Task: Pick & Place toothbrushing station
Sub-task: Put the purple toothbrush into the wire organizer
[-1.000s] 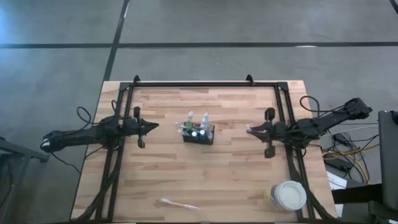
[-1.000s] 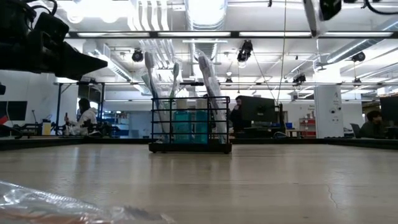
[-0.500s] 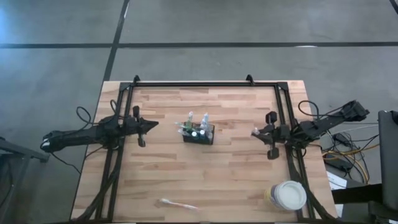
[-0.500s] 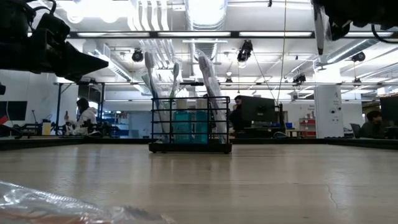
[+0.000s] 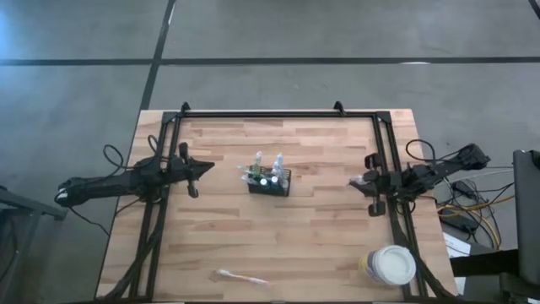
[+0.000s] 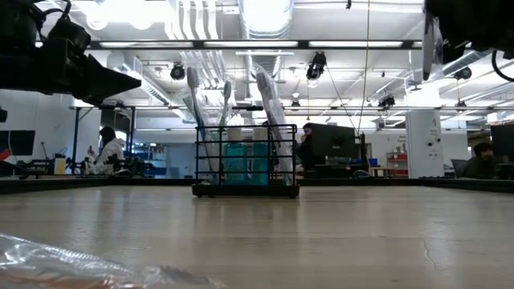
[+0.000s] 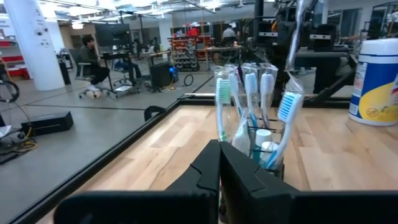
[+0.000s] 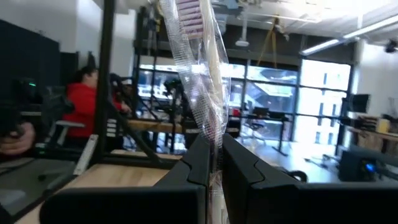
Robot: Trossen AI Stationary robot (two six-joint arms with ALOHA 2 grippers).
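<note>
The toothbrushing station (image 5: 270, 181), a small black mesh caddy, stands on its base mid-table with several toothbrushes upright in it; it also shows in the low view (image 6: 245, 164) and the left wrist view (image 7: 261, 155). My left gripper (image 5: 207, 167) (image 7: 219, 148) is shut and empty to the left of the caddy, pointing at it. My right gripper (image 5: 354, 181) (image 8: 211, 149) is near the table's right edge, shut on a toothbrush in a clear wrapper (image 8: 202, 81). My right gripper pinches the wrapped toothbrush between its two fingers, low on the brush's length (image 8: 212, 140). The rest of the brush rises past the fingertips, slanting upward, lifted clear of the table. The exact spot of contact is hidden by the fingers.
A round white tub (image 5: 392, 264) stands at the near right corner. Another wrapped toothbrush (image 5: 240, 277) lies flat near the front edge; its wrapper shows in the low view (image 6: 80, 269). A black frame (image 5: 261, 114) runs along the table's far side and both ends.
My right gripper has drawn back toward the table's right edge and sunk lower, still shut on the wrapped toothbrush, and its tip has tilted upward. The caddy has not moved.
</note>
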